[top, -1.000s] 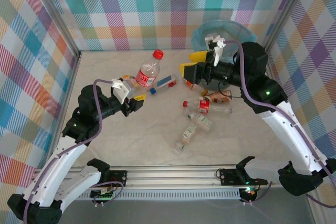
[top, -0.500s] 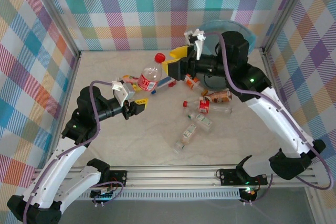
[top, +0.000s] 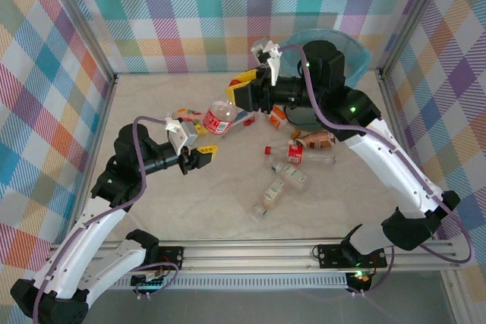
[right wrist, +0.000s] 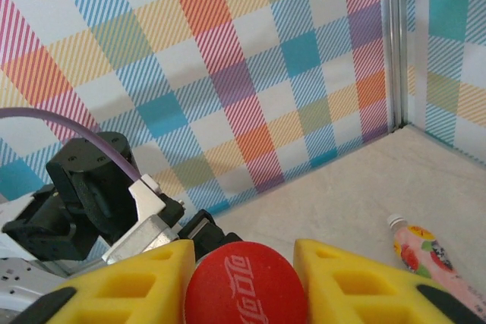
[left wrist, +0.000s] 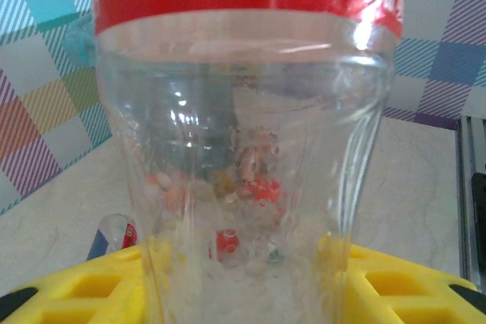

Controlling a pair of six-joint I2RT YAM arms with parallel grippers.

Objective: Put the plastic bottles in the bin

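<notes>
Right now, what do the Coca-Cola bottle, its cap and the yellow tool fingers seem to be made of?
Coca-Cola bottle: clear, glossy plastic; the scene behind shows through it, and it catches bright glints.
cap: opaque red plastic with a satin look and what seems to be a raised logo.
yellow fingers: opaque matte plastic, probably moulded or printed, judging by the square recesses.

The top external camera hangs above and behind the arm bases, looking down and forward over the whole surface (top: 205,210) to the plaid back wall (top: 228,13). The left wrist camera sits high above the table and nearly level, very close to the clear body of the Coca-Cola bottle (left wrist: 243,149), facing the wall. The right wrist camera looks across that bottle's red cap (right wrist: 244,282) toward the left arm (right wrist: 83,187), and the overhead view takes in both.
</notes>
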